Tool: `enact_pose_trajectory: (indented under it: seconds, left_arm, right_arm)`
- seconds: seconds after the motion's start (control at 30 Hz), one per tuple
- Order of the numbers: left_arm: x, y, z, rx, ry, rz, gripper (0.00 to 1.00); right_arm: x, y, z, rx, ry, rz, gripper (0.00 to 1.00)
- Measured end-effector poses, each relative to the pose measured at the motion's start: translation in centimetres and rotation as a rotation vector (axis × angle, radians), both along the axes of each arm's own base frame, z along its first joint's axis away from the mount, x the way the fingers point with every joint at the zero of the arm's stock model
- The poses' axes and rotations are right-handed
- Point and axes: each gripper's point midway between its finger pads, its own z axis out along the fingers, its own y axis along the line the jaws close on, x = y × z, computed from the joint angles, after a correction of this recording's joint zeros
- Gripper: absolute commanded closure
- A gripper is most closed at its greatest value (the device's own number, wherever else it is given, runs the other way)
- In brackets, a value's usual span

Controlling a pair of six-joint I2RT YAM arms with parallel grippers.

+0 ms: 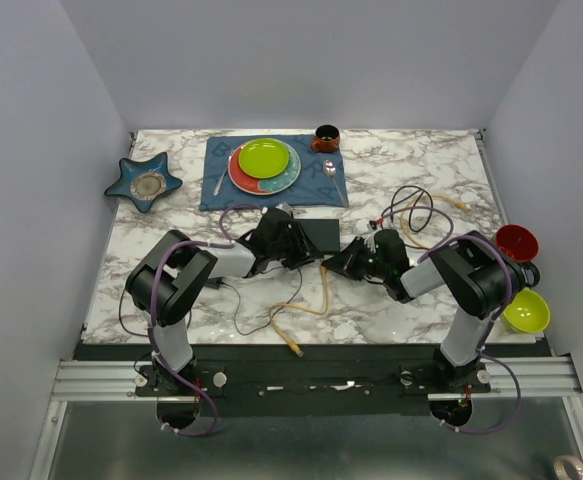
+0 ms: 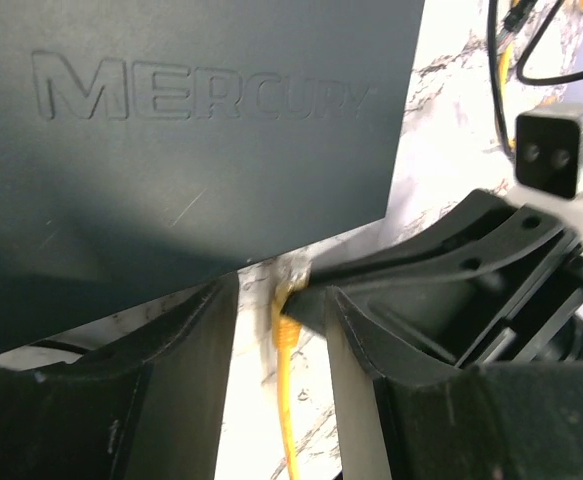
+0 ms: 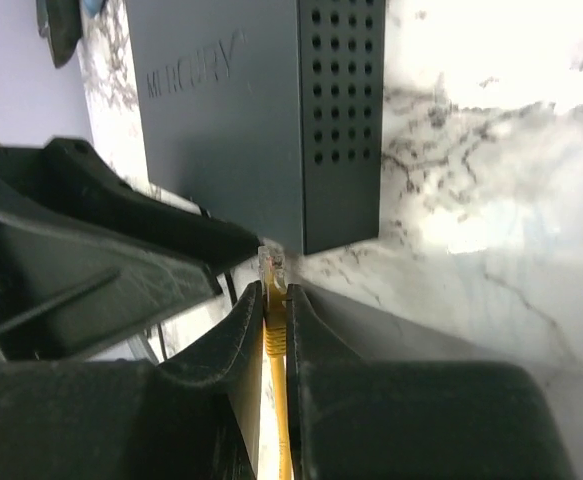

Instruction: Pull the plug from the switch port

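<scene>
Firmly, the yellow cable [image 3: 276, 400] is pinched between the closed fingers of the right hand [image 3: 274, 300], just behind its clear plug [image 3: 271, 266]. The plug's tip is seen at the near edge of the black Mercury switch [image 3: 231, 120]; whether it sits in a port cannot be told. The left hand [image 2: 281, 300] is held partly open at that edge, with its fingers [image 2: 191, 380] set either side of the cable and nothing gripped. The switch is laid flat on the marble table [image 3: 491, 200].
</scene>
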Motion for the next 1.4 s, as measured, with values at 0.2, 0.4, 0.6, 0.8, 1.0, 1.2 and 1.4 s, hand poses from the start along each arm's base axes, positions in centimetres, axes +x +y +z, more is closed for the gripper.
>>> enact_pose_trajectory:
  seconds: [0.2, 0.4, 0.6, 0.8, 1.0, 1.2, 1.4]
  left_arm:
    - [0.6, -0.4, 0.7, -0.018, -0.017, 0.004, 0.48]
    - [0.4, 0.0, 1.9, -0.028, -0.041, 0.016, 0.48]
    - [-1.2, 2.6, 10.3, -0.122, -0.224, 0.075, 0.46]
    - [-3.3, 5.6, 15.7, -0.189, -0.363, 0.145, 0.45]
    - [-5.7, 7.9, 12.6, -0.117, -0.311, 0.171, 0.45]
    - [-6.9, 9.2, 11.8, -0.089, -0.298, 0.188, 0.45]
    - [-7.1, 9.7, 11.5, -0.081, -0.296, 0.196, 0.38]
  right_arm:
    - [-1.7, -0.2, 0.0, 0.013, 0.01, 0.036, 0.99]
    - [-3.3, -2.3, 2.6, -0.069, -0.039, 0.022, 0.99]
    - [0.5, -5.7, 15.9, -0.204, -0.377, -0.154, 0.99]
    - [3.0, -11.1, 22.2, -0.448, -0.441, -0.358, 1.0]
    - [5.1, -17.5, 20.1, -0.774, -0.275, -0.467, 1.0]
    - [5.2, -26.4, 21.0, -0.825, -0.145, -0.702, 1.0]
    - [7.3, -31.9, 22.9, -0.816, -0.048, -0.877, 0.33]
